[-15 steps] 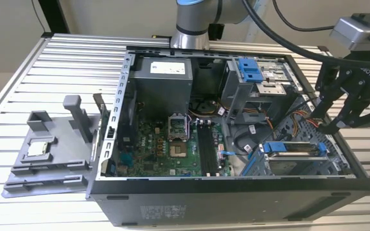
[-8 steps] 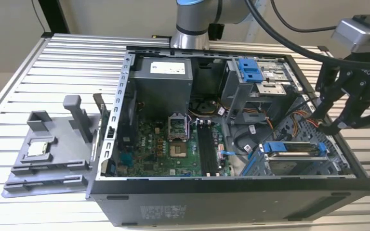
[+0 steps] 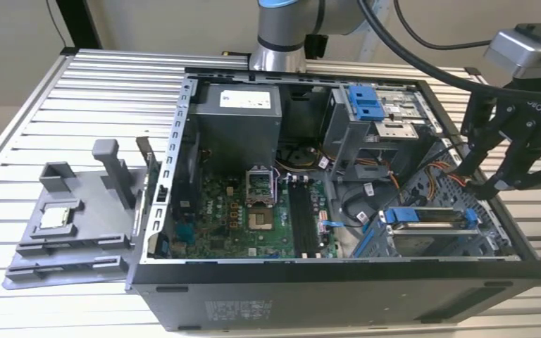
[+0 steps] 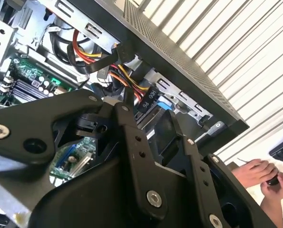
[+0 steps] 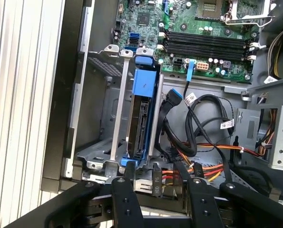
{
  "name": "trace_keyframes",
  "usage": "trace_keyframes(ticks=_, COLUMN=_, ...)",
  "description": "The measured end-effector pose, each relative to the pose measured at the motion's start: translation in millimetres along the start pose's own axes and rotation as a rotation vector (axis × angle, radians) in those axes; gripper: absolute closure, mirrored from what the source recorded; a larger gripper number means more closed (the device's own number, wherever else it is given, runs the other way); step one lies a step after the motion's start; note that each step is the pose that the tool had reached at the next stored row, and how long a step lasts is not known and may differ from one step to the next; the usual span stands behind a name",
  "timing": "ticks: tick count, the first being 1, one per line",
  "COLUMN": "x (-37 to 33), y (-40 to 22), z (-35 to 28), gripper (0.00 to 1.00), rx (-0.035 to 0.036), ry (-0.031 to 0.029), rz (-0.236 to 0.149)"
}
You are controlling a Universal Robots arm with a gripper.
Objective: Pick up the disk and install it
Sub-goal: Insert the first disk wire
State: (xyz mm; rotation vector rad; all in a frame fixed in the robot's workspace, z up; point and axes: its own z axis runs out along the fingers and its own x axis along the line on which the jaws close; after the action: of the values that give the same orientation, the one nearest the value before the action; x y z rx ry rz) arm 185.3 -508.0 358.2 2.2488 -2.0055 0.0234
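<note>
The disk point(image 3: 427, 218), silver with a blue plastic frame, sits in the drive bay at the near corner of the open computer case point(image 3: 346, 282), on the exterior view's right. In the first wrist view the disk point(image 5: 142, 118) stands edge-on between the bay's metal rails. My black gripper point(image 3: 477, 179) hangs over the case's wall on the exterior view's right, just above and beyond the disk. It is open, with a black cable connector between its fingers point(image 5: 124, 199). In the first wrist view my gripper point(image 5: 158, 190) sits near the disk's end.
Orange, red and black cables point(image 5: 203, 156) run beside the bay. An upper drive cage with a blue latch point(image 3: 369, 102), a grey power supply point(image 3: 242, 105) and the motherboard point(image 3: 251, 211) occupy the case. A grey fixture point(image 3: 64, 225) holds a small chip. A person's hands point(image 4: 260, 175) are nearby.
</note>
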Motion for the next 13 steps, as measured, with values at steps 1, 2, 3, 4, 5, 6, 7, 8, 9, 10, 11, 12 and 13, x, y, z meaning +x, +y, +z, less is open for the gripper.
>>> trace_keyframes(ticks=1, x=0.0, y=0.0, z=0.1, gripper=0.0, rx=0.0, ry=-0.0001, rz=0.0)
trace_keyframes(ticks=2, x=-0.1, y=0.0, z=0.2, gripper=0.0, rx=0.0, ry=-0.0002, rz=0.0)
trace_keyframes(ticks=3, x=-0.1, y=0.0, z=0.3, gripper=0.0, rx=0.0, ry=-0.0002, rz=0.0)
trace_keyframes(ticks=4, x=-0.1, y=0.1, z=0.3, gripper=0.0, rx=0.0, ry=-0.0002, rz=0.0)
trace_keyframes(ticks=5, x=-0.3, y=0.2, z=0.6, gripper=0.0, rx=0.0, ry=-0.0004, rz=0.0)
trace_keyframes(ticks=6, x=-0.6, y=0.3, z=0.6, gripper=0.0, rx=0.0, ry=-0.0004, rz=0.0)
trace_keyframes(ticks=7, x=-0.9, y=0.4, z=0.6, gripper=0.0, rx=0.0, ry=-0.0001, rz=0.0)
trace_keyframes(ticks=8, x=-1.1, y=0.5, z=0.6, gripper=0.0, rx=0.0, ry=-0.0001, rz=0.0)
trace_keyframes(ticks=9, x=-1.4, y=0.6, z=0.6, gripper=0.0, rx=0.0, ry=-0.0002, rz=0.0)
trace_keyframes(ticks=10, x=-1.6, y=0.6, z=0.6, gripper=0.0, rx=0.0, ry=-0.0001, rz=0.0)
trace_keyframes(ticks=11, x=-2.0, y=0.7, z=0.7, gripper=0.0, rx=0.0, ry=-0.0001, rz=0.0)
trace_keyframes(ticks=12, x=-2.5, y=0.8, z=0.7, gripper=0.0, rx=0.0, ry=-0.0001, rz=0.0)
trace_keyframes(ticks=13, x=-3.2, y=0.8, z=0.6, gripper=0.0, rx=0.0, ry=-0.0001, rz=0.0)
